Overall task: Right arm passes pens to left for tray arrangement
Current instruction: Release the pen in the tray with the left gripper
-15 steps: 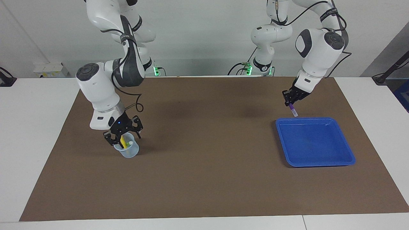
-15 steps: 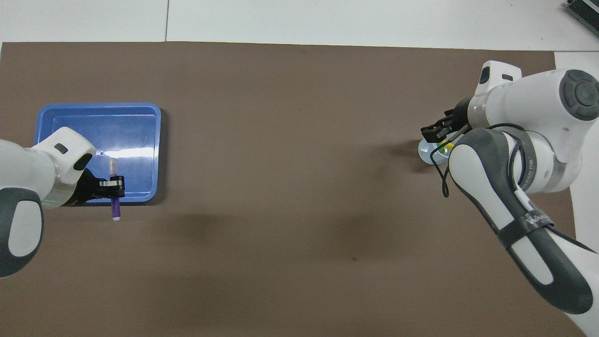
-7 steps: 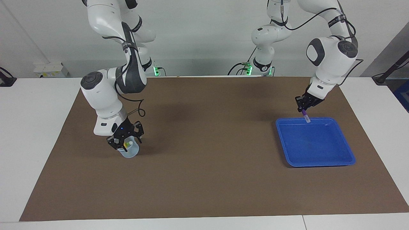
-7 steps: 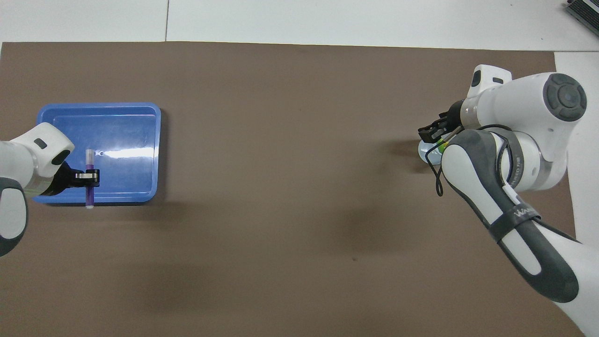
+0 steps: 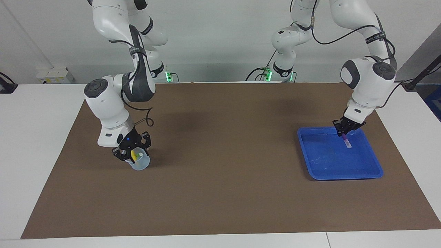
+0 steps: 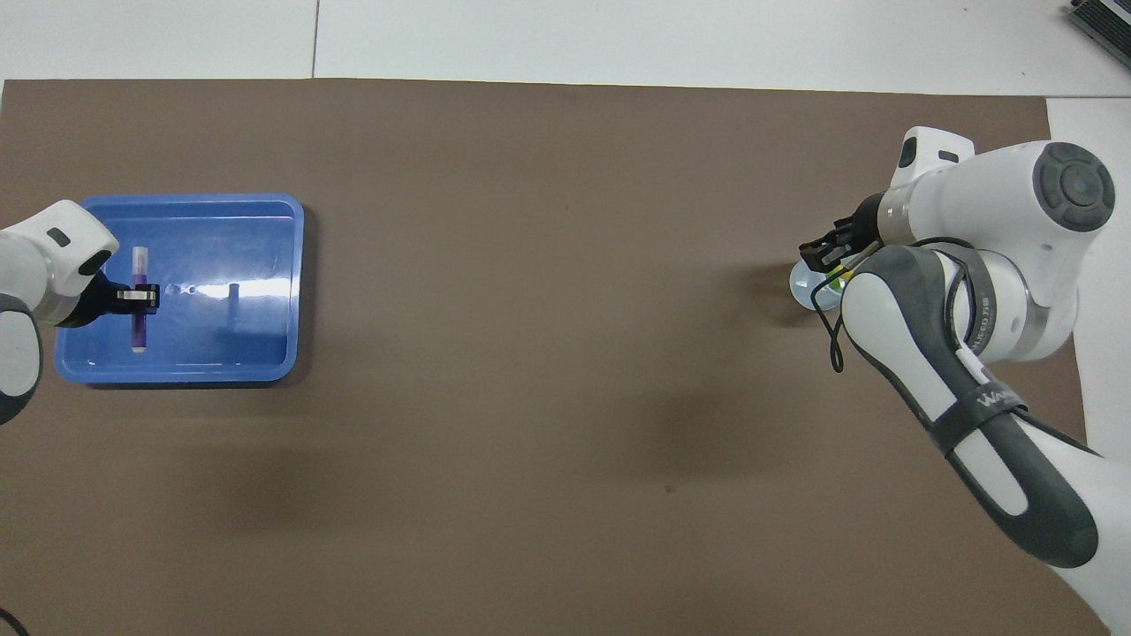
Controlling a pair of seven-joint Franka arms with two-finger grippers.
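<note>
The purple pen [image 5: 347, 143] [image 6: 139, 265] hangs about level, pale end towards the facing camera, low over the blue tray [image 5: 327, 160] [image 6: 230, 344], with my left gripper [image 5: 344, 135] [image 6: 140, 298] shut on its middle. Its tip is clear of the tray floor. At the right arm's end of the mat stands a small translucent cup [image 5: 139, 164] [image 6: 802, 287]. It holds the yellow pen [image 5: 133, 154] and the green pen [image 5: 139, 156]. My right gripper [image 5: 132, 153] [image 6: 826, 256] is down at the cup's mouth, around the yellow pen.
A brown mat [image 5: 220, 155] covers most of the white table, with broad bare mat between cup and tray. The tray lies near the mat's edge at the left arm's end.
The left gripper has carried the purple pen from the tray's nearer rim to over its inside and lower. The right gripper has stayed at the cup, sinking slightly onto the yellow pen.
</note>
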